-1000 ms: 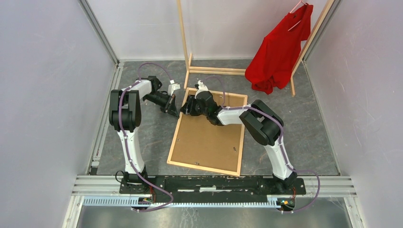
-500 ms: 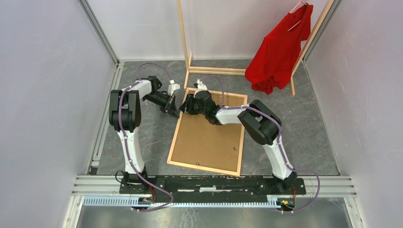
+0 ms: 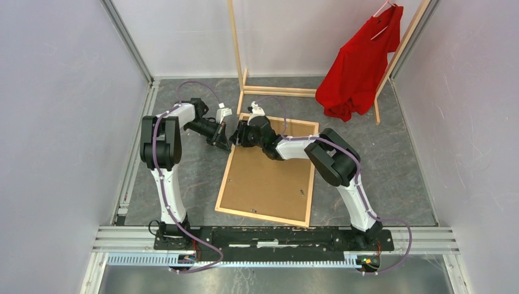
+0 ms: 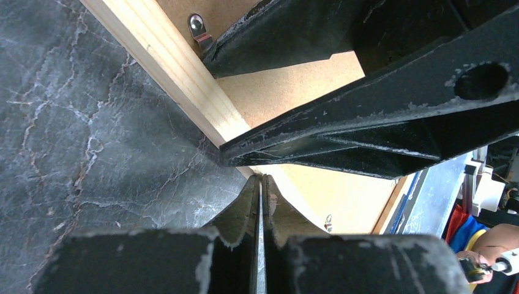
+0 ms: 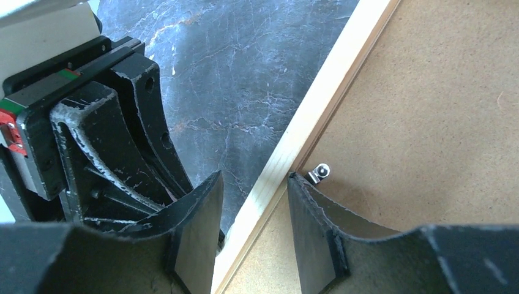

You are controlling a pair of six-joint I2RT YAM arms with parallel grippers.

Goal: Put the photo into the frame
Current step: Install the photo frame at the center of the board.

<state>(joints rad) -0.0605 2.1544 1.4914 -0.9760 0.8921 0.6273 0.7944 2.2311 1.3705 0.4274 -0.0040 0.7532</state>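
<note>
From above: frame point(image 3: 260, 215) flat on the grey bench point(image 3: 183, 177), back up, turned a little clockwise, with a brown board point(image 3: 263, 177) filling it edge to edge. Both arms reaching to the far left corner of the frame; left end effector point(image 3: 223, 142) just outside the left rail, right end effector point(image 3: 238, 136) over that same rail, the two nearly touching. Far rail near the foot of a wooden rack point(image 3: 235, 43) but apart from it; red shirt point(image 3: 358, 67) hanging at the rack's right end. Bare bench showing left of the frame, and a wider stretch to its right. From the left wrist: fingers pressed together with only a hairline between them, tips at the outer edge of the pale rail point(image 4: 165, 67); nothing to be made out between them. Black fingers of the other end effector crossing close above, a small metal clip point(image 4: 197, 27) on the board beside the rail. From the right wrist: fingers apart and straddling the rail point(image 5: 330, 86), one over the bench, the other inside on the board point(image 5: 440, 122), right beside a clip point(image 5: 319, 171); clamped on nothing.
</note>
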